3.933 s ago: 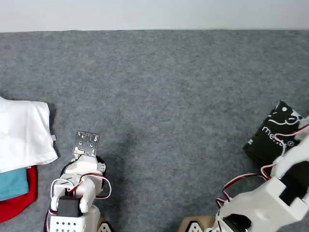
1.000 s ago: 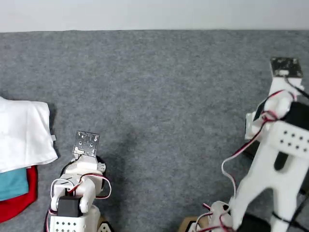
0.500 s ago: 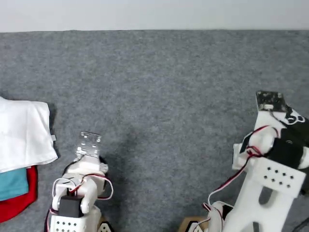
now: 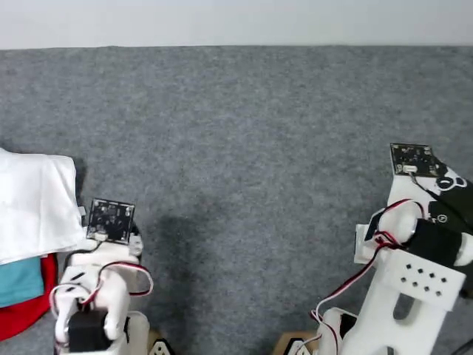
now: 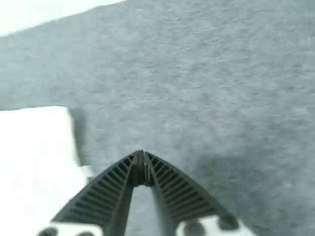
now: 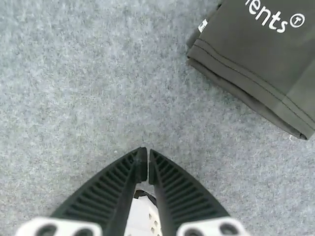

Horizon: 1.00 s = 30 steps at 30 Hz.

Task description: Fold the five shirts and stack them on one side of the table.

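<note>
A folded white shirt (image 4: 33, 203) tops a stack at the table's left edge, over a teal shirt (image 4: 16, 282) and a red one (image 4: 28, 310). My left gripper (image 5: 142, 166) is shut and empty, just right of the white shirt (image 5: 34, 162). A folded black shirt (image 6: 261, 54) with white print lies at the right edge; in the high view the right arm (image 4: 414, 244) covers most of the black shirt (image 4: 452, 183). My right gripper (image 6: 147, 153) is shut on nothing, over bare felt a short way from the black shirt's corner.
Grey felt (image 4: 244, 133) covers the whole table, with open room across the middle and back. A pale wall runs behind the far edge (image 4: 236, 47). The two arm bases stand at the near edge.
The left arm has swung left, closer to the white shirt stack. The right arm drew in from the far right toward the middle and has stopped.
</note>
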Motion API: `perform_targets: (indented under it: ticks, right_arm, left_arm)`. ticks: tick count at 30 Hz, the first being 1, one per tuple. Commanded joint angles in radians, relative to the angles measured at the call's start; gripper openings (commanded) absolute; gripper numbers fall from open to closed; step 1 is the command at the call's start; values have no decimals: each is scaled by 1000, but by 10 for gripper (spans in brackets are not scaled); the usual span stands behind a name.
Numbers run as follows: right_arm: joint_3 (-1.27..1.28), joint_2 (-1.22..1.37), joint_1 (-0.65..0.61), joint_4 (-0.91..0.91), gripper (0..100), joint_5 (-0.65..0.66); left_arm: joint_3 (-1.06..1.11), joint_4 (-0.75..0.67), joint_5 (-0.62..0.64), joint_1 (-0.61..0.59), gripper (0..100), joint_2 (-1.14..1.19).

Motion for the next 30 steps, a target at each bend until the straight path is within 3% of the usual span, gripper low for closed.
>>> perform_targets:
  ticks: [1,6,10,19,30]
  right_arm:
    - [-3,10,-7,38,9,-3]
    - [-3,10,-7,24,9,-3]
    - [-3,10,-7,24,9,-3]
    - [-3,10,-7,27,9,-3]
    - [-3,10,-7,33,9,-8]
  left_arm:
    - [-99,34,-92,-60,8,6]
    - [-220,32,-120,-91,8,14]
    - [-360,48,-118,-94,8,170]
    - [-845,439,-126,-95,7,781]
    - [-970,341,-420,-356,10,1366]
